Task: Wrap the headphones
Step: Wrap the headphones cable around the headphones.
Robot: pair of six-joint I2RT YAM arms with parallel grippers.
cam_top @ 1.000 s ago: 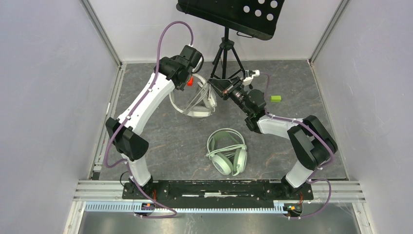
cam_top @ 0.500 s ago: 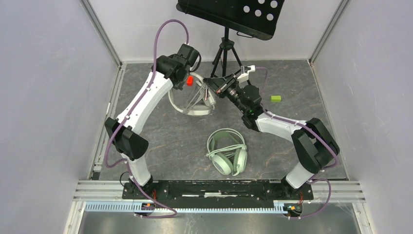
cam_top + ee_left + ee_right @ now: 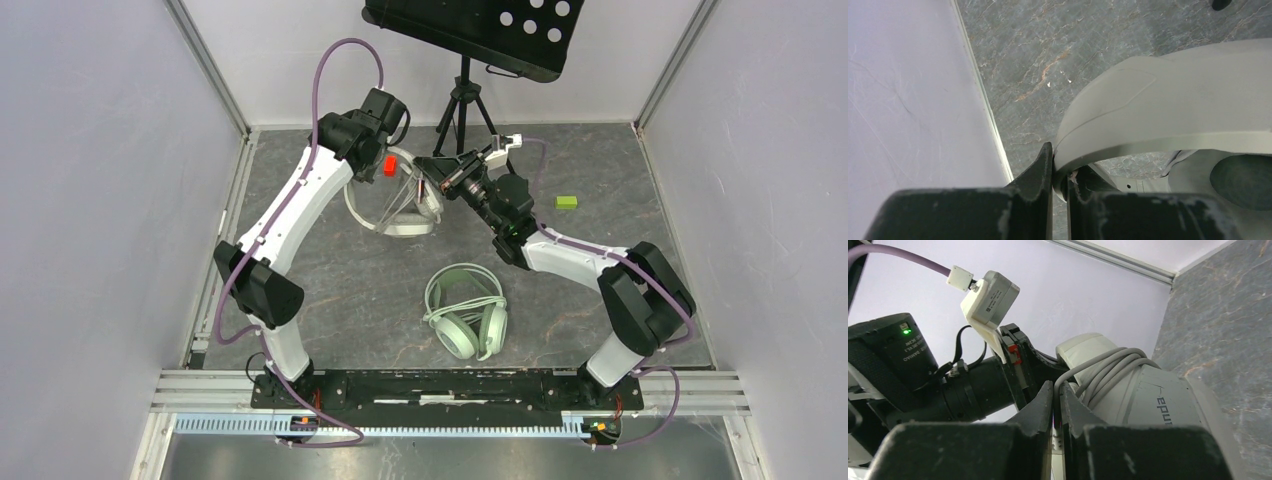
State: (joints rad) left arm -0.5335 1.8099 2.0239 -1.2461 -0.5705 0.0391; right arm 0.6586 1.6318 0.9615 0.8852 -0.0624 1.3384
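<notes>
The white-grey headphones hang above the table at the back. My left gripper is shut on their headband, and in the left wrist view my left gripper pinches the band's edge. My right gripper is just to the right of that headset. In the right wrist view my right gripper is shut on the thin pale cable. The cable lies in several turns over the grey earcup. The mint-green headphones lie flat on the table nearer the arm bases, with no gripper touching them.
A black tripod with a perforated black tray stands at the back, close behind both grippers. A small green block lies on the table to the right. The left arm's wrist camera is close to my right fingers. Walls enclose three sides.
My right gripper has moved slightly left, with the cable in it. The left arm has stayed almost still with the headset.
</notes>
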